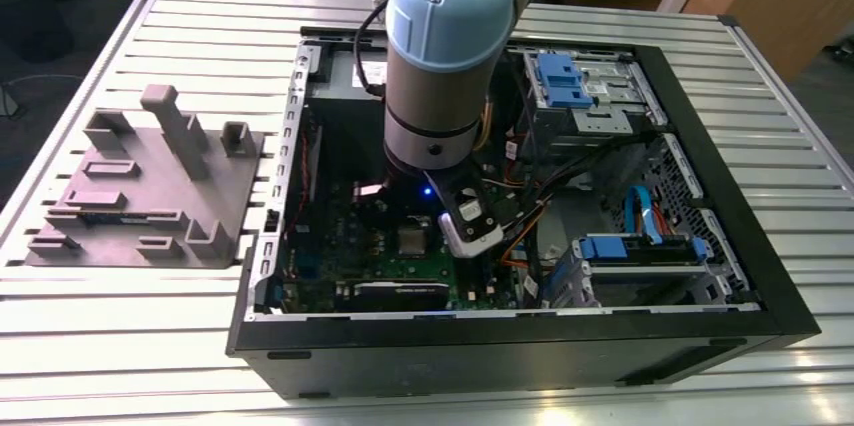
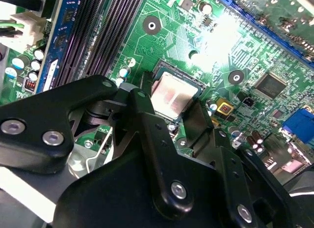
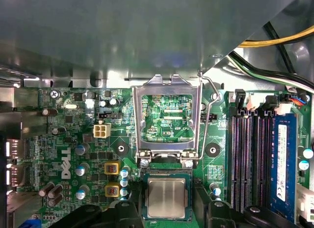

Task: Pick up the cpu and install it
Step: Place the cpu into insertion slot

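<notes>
The cpu (image 3: pixel 167 197), a small silvery square chip, lies flat in its socket on the green motherboard (image 3: pixel 64 139); it also shows in the second wrist view as the cpu (image 2: pixel 172 93) and in the exterior view as the cpu (image 1: pixel 411 239). My gripper (image 3: pixel 167 208) hovers right over it, open, with one black finger on each side of the socket and a gap to the chip's edges. In the second wrist view the gripper (image 2: pixel 171 104) straddles the chip the same way. The shiny socket frame (image 3: pixel 167 80) stands tipped open behind the cpu, its lever (image 3: pixel 210 110) released.
The arm (image 1: pixel 434 66) reaches down into an open computer case (image 1: pixel 721 176) on a slatted table. Memory slots (image 3: pixel 250 154) run beside the socket, with cables (image 3: pixel 274 41) above them. Blue drive brackets (image 1: pixel 641 246) fill the case's other half. A grey fixture block (image 1: pixel 147 186) stands at the exterior view's left.
</notes>
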Robot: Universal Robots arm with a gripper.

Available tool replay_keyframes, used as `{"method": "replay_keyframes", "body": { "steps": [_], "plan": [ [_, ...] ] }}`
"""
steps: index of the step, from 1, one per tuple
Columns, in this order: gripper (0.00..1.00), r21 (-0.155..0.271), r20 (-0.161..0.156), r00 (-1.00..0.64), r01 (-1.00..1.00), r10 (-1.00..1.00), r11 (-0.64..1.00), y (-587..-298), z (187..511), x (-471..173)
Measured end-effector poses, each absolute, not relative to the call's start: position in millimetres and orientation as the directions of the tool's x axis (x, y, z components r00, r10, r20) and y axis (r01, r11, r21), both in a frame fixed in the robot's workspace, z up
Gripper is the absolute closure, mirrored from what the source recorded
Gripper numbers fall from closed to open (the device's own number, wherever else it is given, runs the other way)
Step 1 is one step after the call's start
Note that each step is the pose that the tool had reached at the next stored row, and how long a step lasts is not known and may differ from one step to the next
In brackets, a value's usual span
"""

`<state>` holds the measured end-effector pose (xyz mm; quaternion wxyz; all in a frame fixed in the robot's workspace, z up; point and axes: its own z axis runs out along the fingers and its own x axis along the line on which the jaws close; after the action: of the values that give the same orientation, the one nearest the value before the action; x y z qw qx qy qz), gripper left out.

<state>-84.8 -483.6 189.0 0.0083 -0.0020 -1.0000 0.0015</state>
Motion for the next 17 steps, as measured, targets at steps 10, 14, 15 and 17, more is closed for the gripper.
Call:
{"method": "replay_keyframes", "body": {
  "steps": [10, 14, 15, 17],
  "plan": [
    [0.61, -0.003, 0.021, -1.0, 0.004, 0.004, 1.0, -484, 202, -85],
    [0.79, -0.003, 0.021, -1.0, 0.004, 0.004, 1.0, -484, 202, -85],
    [0.85, -0.003, 0.021, -1.0, 0.004, 0.004, 1.0, -484, 203, -85],
    [0.9, -0.003, 0.021, -1.0, 0.004, 0.004, 1.0, -484, 203, -85]
  ]
}}
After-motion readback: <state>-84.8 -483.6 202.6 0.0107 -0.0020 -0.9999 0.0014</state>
